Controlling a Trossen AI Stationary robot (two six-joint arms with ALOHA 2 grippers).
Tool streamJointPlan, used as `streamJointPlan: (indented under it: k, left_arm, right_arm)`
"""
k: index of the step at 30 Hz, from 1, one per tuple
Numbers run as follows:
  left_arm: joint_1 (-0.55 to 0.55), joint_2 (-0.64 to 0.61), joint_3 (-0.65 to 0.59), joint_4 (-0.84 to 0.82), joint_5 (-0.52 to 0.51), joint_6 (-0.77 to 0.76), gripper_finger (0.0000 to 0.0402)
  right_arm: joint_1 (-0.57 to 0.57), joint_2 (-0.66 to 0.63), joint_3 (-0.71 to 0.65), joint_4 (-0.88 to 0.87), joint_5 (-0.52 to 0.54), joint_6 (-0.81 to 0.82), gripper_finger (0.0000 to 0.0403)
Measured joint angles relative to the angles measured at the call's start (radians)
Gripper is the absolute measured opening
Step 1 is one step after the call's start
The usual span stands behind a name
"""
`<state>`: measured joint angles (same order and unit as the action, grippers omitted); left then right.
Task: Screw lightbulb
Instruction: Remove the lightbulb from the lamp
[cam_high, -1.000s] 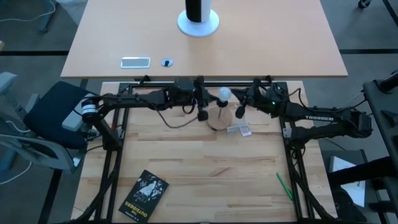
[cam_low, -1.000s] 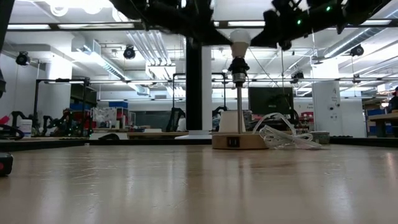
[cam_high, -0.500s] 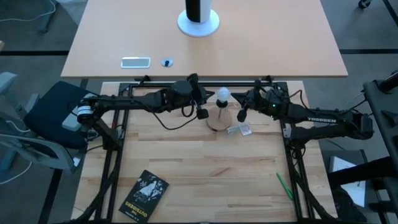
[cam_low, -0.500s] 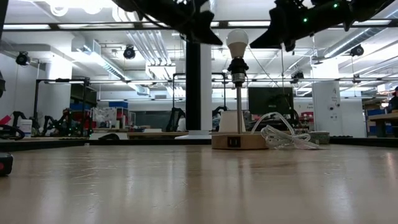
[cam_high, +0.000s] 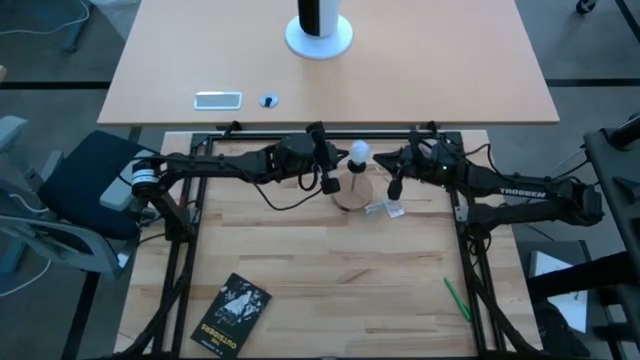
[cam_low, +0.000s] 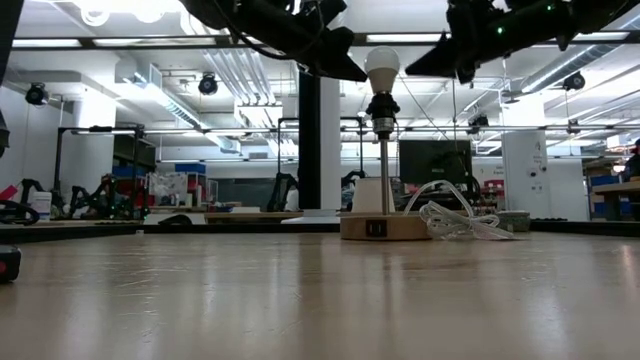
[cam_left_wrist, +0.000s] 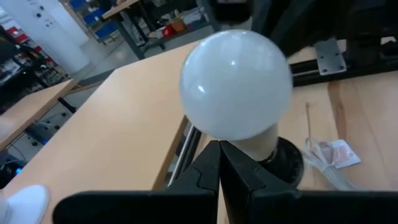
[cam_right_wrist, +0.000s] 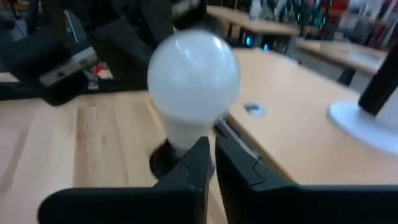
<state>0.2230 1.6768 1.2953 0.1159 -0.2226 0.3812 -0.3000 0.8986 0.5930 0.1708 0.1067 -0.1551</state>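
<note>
The lightbulb (cam_high: 359, 152) (white frosted globe) sits upright in the black socket atop a thin stand.

The left claw (cam_high: 327, 183) and right claw (cam_high: 392, 186) are facing each other, each with fingers pressed together, both arms reaching inward.

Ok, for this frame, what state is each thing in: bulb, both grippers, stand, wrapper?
lightbulb: upright, seated in the stand's socket, not gripped.
left gripper: shut, empty, beside the bulb.
right gripper: shut, empty, on the bulb's other side.
wooden stand: upright on the table.
plastic wrapper: crumpled, lying beside the stand base.
</note>
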Motion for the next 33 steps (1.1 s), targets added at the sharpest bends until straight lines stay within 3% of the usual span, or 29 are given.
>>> streamJointPlan:
  k: [5, 11, 20, 27, 33]
  left_arm:
    - [0.013, 0.000, 0.000, 0.030, -0.005, 0.018, 0.0000]
    - [0.012, 0.000, 0.000, 0.050, 0.043, 0.037, 0.0000]
    - [-0.004, -0.003, 0.000, 0.003, 0.052, 0.021, 0.0000]
    - [-0.020, -0.011, -0.002, -0.029, 0.108, -0.001, 0.0000]
    - [-0.044, -0.023, -0.002, -0.040, 0.089, 0.003, 0.0000]
  right_arm:
    - [0.001, -0.001, -0.001, 0.112, -0.088, -0.059, 0.0033]
    - [0.001, 0.022, -0.001, 0.113, -0.091, -0.061, 0.0018]
    - [-0.005, 0.098, 0.001, 0.176, -0.043, -0.057, 0.0001]
    - [-0.015, 0.103, 0.001, 0.165, 0.018, -0.056, 0.0001]
    - [-0.014, 0.105, 0.001, 0.151, 0.019, -0.071, 0.0002]
